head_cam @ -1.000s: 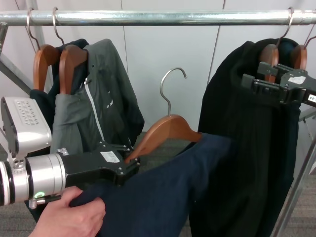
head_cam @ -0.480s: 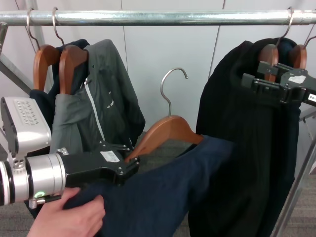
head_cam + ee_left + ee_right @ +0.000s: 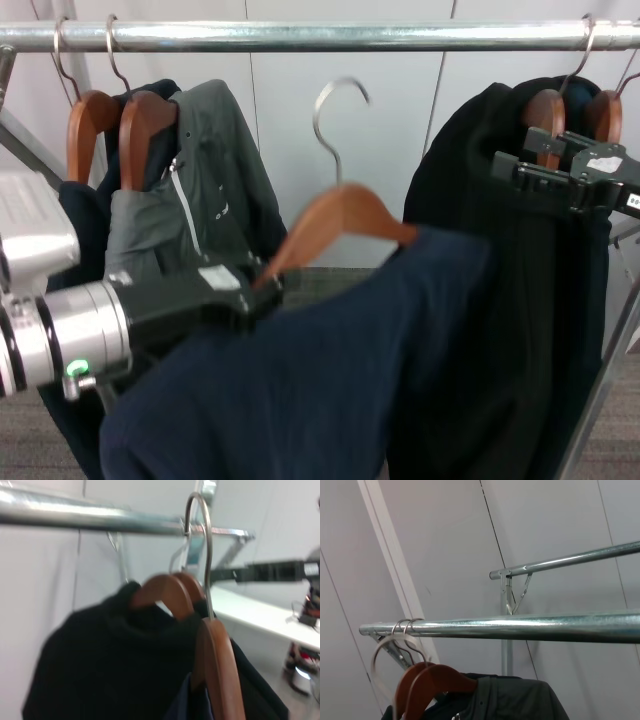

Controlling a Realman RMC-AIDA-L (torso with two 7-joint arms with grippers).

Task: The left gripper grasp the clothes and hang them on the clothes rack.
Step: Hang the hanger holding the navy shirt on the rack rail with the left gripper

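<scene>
Head view: left gripper at lower left of frame, clamped shut on the lower left end of the wooden hanger carrying the navy clothes. Clothes drape from frame centre down to the bottom edge, below the clothes rack, which runs across the top. Hanger hook sits just under the rack, not over it. Grey jacket hangs on the rack at upper left, black garment at right. Right gripper at the right edge, in front of the black garment; its fingers are open. Left wrist view: hook reaches up to the rack, whether touching is unclear.
</scene>
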